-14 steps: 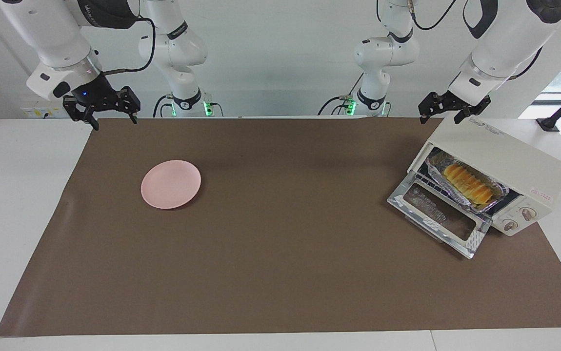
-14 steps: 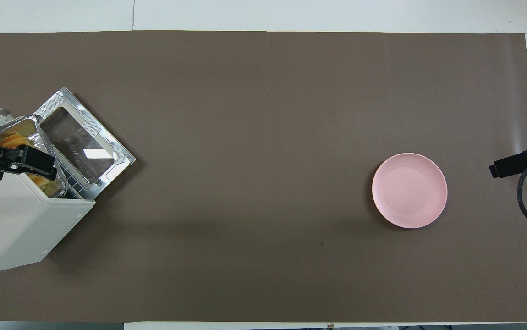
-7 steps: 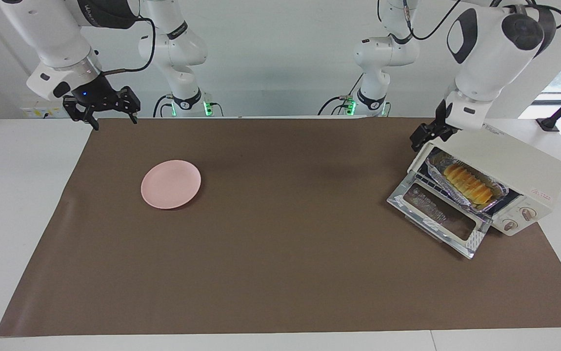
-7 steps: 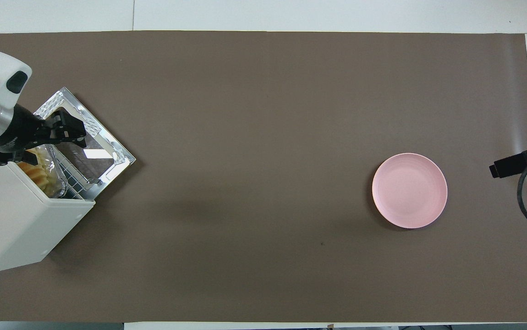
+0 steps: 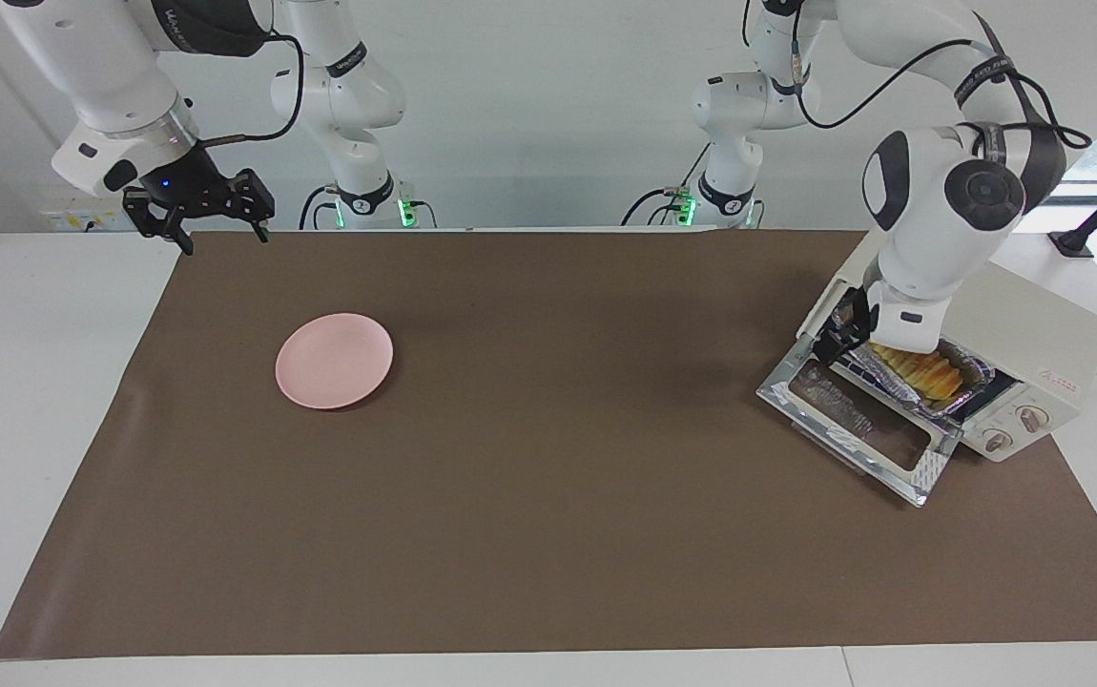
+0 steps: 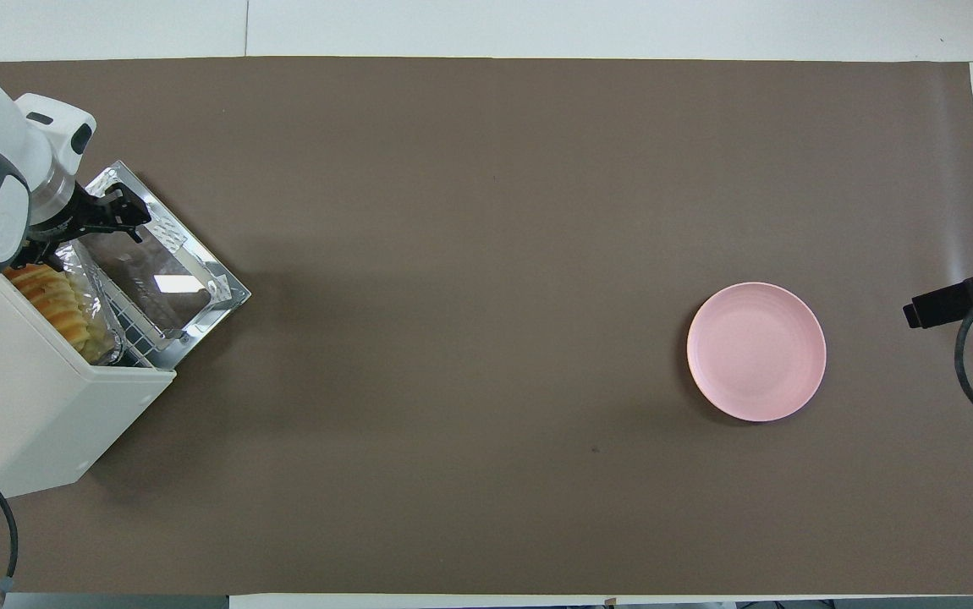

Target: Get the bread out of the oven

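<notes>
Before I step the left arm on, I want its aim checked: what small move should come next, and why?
Probably ease the open left pincer toward the bread and straddle it. The oven door is down, the loaf lies exposed in its foil tray, and the pincer sits at the tray's end, holding nothing.

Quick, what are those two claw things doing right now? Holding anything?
Left gripper: open, empty, at the oven's open door, near the bread.
Right gripper: open, empty, waiting over the table's edge.

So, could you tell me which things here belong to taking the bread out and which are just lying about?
Part of the job:
- bread
- oven, door down
- left gripper, open at the oven's mouth

Lying about:
- pink plate
- right gripper, open, waiting
</notes>
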### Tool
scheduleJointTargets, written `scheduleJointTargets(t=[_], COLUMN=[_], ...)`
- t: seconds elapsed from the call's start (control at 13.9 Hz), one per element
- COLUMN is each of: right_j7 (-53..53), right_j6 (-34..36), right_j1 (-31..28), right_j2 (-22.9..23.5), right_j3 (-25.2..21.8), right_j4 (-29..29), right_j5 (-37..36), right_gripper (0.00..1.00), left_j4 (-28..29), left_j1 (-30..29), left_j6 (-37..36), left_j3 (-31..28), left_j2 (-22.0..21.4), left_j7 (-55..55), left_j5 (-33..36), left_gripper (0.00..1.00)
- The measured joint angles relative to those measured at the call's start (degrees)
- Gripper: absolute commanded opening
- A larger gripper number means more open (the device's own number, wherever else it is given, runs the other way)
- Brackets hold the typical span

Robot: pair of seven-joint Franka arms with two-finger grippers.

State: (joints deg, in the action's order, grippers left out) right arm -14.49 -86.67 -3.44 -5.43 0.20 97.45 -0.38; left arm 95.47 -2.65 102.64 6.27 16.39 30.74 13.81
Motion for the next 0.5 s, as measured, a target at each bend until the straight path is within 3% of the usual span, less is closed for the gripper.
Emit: scheduleJointTargets(t=[0.29, 0.36, 0.43, 0.5], right_j7=[0.0, 0.0, 0.0, 0.0], right_j6=[0.0, 0.0, 0.0, 0.0], right_j1=[0.0, 0.0, 0.0, 0.0], right_j2=[0.0, 0.0, 0.0, 0.0], right_j3=[0.0, 0.0, 0.0, 0.0], right_j4=[0.0, 0.0, 0.0, 0.0], right_j5=[0.0, 0.0, 0.0, 0.0], right_gripper=[1.00, 1.00, 1.00, 1.00], left_j4=[5.9, 6.7, 7.4, 8.1], left_j1=[-1.2, -1.2, -1.2, -1.2], left_j6=[6.1, 6.6, 6.7, 6.8], left_j3=[-0.1, 0.0, 0.1, 0.2], left_j2=[0.1, 0.1, 0.1, 0.1], left_j7=[1.0, 1.9, 2.6, 3.0], left_j5=[0.5, 0.5, 0.5, 0.5], left_gripper=[1.00, 0.94, 0.71, 0.40])
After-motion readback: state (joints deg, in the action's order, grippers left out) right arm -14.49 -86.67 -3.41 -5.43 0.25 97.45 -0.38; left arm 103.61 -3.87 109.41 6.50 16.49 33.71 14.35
